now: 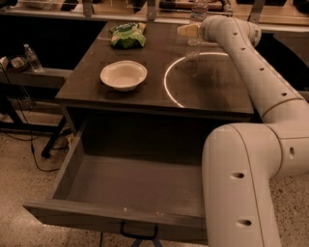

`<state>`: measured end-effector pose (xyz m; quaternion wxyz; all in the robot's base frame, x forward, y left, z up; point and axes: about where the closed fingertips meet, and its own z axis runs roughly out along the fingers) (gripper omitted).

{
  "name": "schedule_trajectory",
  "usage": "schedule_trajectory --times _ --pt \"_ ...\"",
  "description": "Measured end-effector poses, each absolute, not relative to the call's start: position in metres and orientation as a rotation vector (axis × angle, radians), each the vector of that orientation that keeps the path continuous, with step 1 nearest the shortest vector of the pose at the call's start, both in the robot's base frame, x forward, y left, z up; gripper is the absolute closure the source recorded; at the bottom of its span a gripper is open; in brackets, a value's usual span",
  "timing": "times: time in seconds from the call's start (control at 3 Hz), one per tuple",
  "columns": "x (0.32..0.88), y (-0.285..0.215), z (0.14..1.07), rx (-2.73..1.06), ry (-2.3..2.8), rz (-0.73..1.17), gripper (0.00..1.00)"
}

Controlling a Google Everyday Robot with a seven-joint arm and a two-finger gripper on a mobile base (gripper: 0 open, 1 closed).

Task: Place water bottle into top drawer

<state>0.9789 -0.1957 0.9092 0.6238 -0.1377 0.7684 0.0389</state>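
The water bottle, clear plastic, stands upright at the far edge of the grey table, right of middle. My gripper is at the end of the white arm, which reaches over the table's right side. It sits at the bottle's mid-height, in front of it, and hides part of the bottle. The top drawer is pulled wide open below the table's front edge and is empty. Its black handle shows at the bottom.
A white bowl sits on the table's left half. A green snack bag lies at the back left. A small clear bottle stands on a side shelf at far left. A bright ring is on the tabletop.
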Motion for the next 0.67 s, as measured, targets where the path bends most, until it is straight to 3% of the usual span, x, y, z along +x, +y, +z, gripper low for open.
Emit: schedule_trajectory --times 0.33,0.67 --pt "0.9943 -0.1889 0.9027 -0.273 1.750 0.118 0.03" --pt "1.0018 -0.1874 0.8981 -0.249 1.743 0.135 0.26"
